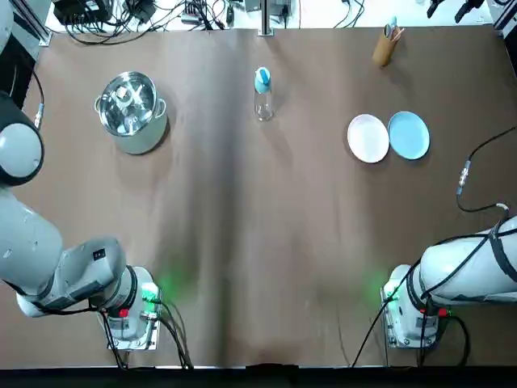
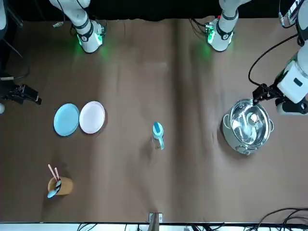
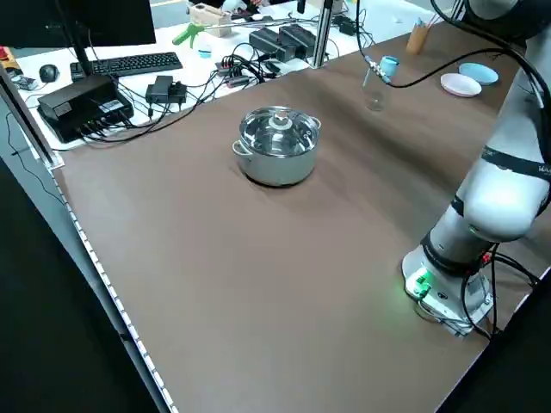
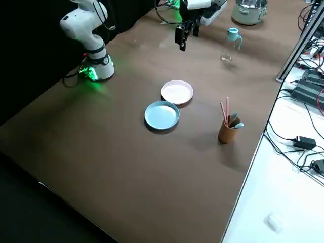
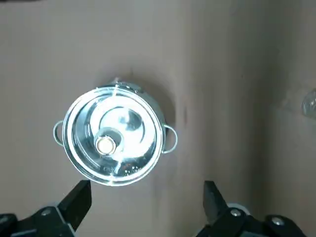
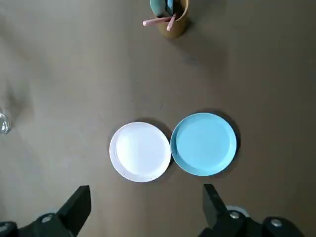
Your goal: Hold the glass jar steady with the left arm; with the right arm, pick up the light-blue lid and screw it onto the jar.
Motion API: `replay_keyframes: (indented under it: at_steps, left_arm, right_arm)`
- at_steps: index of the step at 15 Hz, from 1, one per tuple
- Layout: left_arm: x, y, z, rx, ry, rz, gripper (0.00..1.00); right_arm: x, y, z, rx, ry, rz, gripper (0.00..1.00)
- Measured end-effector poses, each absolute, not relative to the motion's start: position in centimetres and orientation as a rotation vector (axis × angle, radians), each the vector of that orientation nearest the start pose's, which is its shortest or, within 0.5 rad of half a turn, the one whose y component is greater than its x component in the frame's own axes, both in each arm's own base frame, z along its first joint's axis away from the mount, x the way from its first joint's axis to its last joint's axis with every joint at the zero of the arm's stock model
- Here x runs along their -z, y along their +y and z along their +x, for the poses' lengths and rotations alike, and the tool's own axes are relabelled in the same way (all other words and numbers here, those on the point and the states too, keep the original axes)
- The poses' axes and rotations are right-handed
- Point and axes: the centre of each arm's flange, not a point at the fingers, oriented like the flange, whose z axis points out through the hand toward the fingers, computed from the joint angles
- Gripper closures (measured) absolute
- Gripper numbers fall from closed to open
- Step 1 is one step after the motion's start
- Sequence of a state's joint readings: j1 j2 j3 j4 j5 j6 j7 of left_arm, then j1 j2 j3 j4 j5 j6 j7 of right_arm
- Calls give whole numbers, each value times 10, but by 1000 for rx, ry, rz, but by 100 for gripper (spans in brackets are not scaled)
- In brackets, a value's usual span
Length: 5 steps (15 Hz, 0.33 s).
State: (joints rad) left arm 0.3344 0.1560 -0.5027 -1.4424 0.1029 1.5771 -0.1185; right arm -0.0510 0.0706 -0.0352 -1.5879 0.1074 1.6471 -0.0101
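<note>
The glass jar [image 1: 264,103] stands upright at the far middle of the table, and the light-blue lid [image 1: 262,79] sits on its top. In the front view the jar [image 2: 158,140] and lid [image 2: 157,129] stand alone, with nothing touching them. My left gripper [image 5: 145,197] hovers open and high over the steel pot [image 5: 114,136], well to the left of the jar. My right gripper [image 6: 145,195] hangs open above the two plates, well to the right of the jar. Neither gripper holds anything.
A lidded steel pot [image 1: 131,109] sits at the far left. A white plate [image 1: 367,137] and a blue plate [image 1: 409,134] lie side by side at the right. A tan cup with utensils [image 1: 385,44] stands at the far right corner. Cables run along the far edge.
</note>
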Motion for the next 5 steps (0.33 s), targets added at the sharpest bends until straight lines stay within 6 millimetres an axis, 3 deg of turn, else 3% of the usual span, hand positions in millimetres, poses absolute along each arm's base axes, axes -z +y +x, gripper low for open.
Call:
replay_keyframes:
  at_steps: [5]
  left_arm:
    - [-597,-85,592,-55,83,-3087,0]
  right_arm:
    - [-584,-39,580,-10,131,-3034,0]
